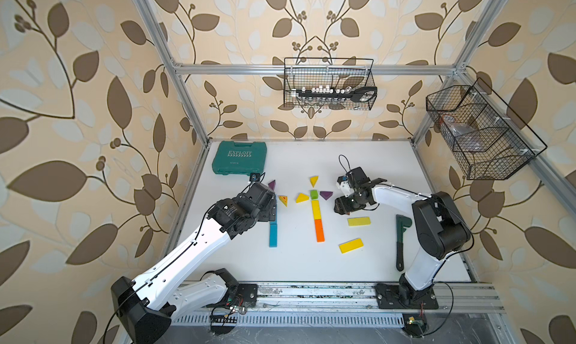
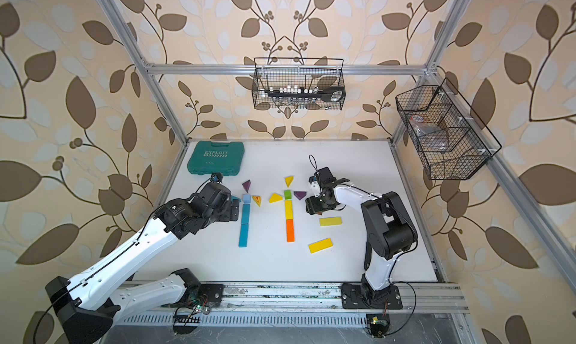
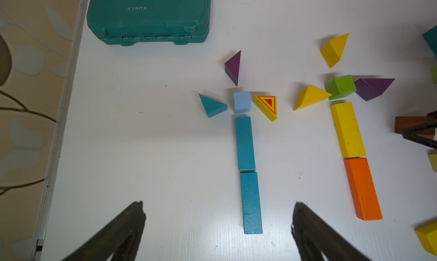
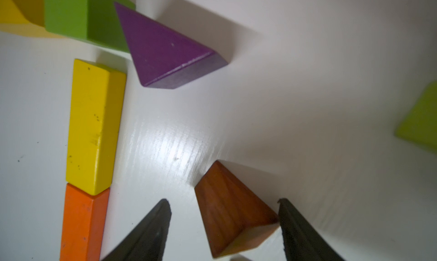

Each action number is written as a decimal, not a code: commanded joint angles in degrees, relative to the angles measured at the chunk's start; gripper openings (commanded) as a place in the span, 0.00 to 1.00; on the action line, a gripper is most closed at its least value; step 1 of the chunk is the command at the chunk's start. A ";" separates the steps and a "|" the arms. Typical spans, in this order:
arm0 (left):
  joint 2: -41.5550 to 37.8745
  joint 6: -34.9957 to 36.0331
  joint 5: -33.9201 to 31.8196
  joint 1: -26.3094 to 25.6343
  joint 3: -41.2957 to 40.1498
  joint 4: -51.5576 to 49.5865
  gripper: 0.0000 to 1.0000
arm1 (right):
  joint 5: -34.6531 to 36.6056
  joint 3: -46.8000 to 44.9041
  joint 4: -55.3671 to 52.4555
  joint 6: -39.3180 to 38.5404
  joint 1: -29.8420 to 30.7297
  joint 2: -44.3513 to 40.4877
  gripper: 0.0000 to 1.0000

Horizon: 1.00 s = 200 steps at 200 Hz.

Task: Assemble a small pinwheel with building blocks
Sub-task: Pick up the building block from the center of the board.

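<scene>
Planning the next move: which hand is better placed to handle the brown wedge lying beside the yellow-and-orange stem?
Right. The right hand straddles the brown wedge, close to the green cube. The left hand hangs open by the teal bars, farther from that wedge.

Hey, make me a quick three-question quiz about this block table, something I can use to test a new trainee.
1. True or false: the left gripper grips a block.
2. Which cube heads the stem made of the yellow bar and orange bar? A green, B pale blue, C brown.
3. Name the block between the fingers of the right gripper.
Key: 1 false, it is open and empty; 2 A, the green cube; 3 the brown wedge.
</scene>
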 commanded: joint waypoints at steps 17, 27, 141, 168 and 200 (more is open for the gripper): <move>0.19 -0.97 0.66 0.63 0.59 1.59 0.99 | -4.79 1.64 0.23 -0.48 -0.24 1.36 0.72; 0.44 -0.79 0.77 0.62 0.41 2.06 0.99 | -6.36 0.39 0.62 0.02 -0.27 0.74 0.70; 2.26 0.02 3.87 0.61 0.80 4.75 0.99 | 6.75 1.95 -9.56 7.60 4.62 1.46 0.52; 4.37 1.21 10.72 0.61 1.80 7.41 0.99 | 6.35 2.15 -7.90 8.03 4.95 2.19 0.42; 7.84 5.83 18.91 -0.06 2.84 13.62 0.99 | 5.20 2.29 -7.62 8.56 4.80 0.89 0.21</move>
